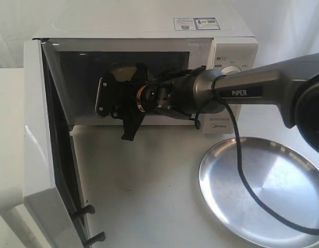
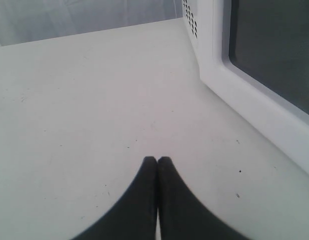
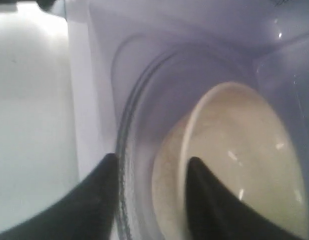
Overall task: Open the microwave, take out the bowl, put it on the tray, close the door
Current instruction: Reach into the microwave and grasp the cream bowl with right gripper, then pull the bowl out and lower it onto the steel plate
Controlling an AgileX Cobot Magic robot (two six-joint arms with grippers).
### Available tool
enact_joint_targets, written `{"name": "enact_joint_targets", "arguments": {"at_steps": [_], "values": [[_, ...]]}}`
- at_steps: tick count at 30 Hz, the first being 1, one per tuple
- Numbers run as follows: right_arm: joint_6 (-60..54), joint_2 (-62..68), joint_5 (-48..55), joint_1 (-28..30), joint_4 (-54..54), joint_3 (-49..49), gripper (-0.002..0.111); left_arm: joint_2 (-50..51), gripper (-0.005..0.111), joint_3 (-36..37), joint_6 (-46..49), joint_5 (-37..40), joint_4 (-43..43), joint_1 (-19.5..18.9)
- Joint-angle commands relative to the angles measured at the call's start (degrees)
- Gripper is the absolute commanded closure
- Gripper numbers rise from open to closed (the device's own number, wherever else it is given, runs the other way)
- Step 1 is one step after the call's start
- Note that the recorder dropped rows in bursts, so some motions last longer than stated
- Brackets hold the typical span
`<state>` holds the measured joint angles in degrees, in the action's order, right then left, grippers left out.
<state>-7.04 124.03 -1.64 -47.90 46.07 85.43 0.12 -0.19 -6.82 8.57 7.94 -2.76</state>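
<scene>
At 4 o'clock in the exterior view, nearest, the tray [image 1: 283, 206] lies on the surface [image 2: 94, 100]. At 8 o'clock the door [image 1: 38, 155] stands swung wide, and the left gripper [image 2: 157, 161] is beside it with jaws clenched on nothing. Farther, at 12 o'clock, the right gripper [image 3: 149, 161] reaches into the microwave [image 1: 149, 23], jaws released and spread at the rim of the bowl [image 3: 244, 165], which sits inside.

microwave [image 1: 149, 26]: 1 | door [image 1: 38, 155] on microwave: 1 | bowl [image 3: 234, 165] inside microwave: 1 | tray [image 1: 293, 175] beside microwave: 1 | stickers [image 1: 207, 23] atop microwave: 2 | knob [image 1: 232, 70] visible on microwave front: 1 | grippers: 2, left gripper [image 2: 157, 160] and right gripper [image 3: 153, 160]
</scene>
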Motion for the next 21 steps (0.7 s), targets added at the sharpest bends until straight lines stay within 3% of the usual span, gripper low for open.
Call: {"name": "enact_joint_targets", "arguments": {"at_steps": [1,6,10,17,21], "values": [[0.01,0.33,3.86,-0.01,-0.41,1.08,0.108,-0.12,0.107,0.19,-0.33,-0.07,-0.21,0.05],[4.31,-2.65,5.83,-1.45,-2.86,-0.02,0.108,-0.12,0.107,0.19,-0.33,-0.07,-0.21,0.05],[14.74,-10.19,9.85,-3.78,-4.44,-5.63,0.108,-0.12,0.107,0.19,-0.33,-0.07,-0.21,0.05],[35.27,-30.63,22.50,-10.51,-8.61,-26.08,0.108,-0.12,0.107,0.19,-0.33,-0.07,-0.21,0.05],[44.78,-41.00,24.34,-14.39,-6.01,-40.96,0.108,-0.12,0.107,0.19,-0.33,-0.07,-0.21,0.05]]}}
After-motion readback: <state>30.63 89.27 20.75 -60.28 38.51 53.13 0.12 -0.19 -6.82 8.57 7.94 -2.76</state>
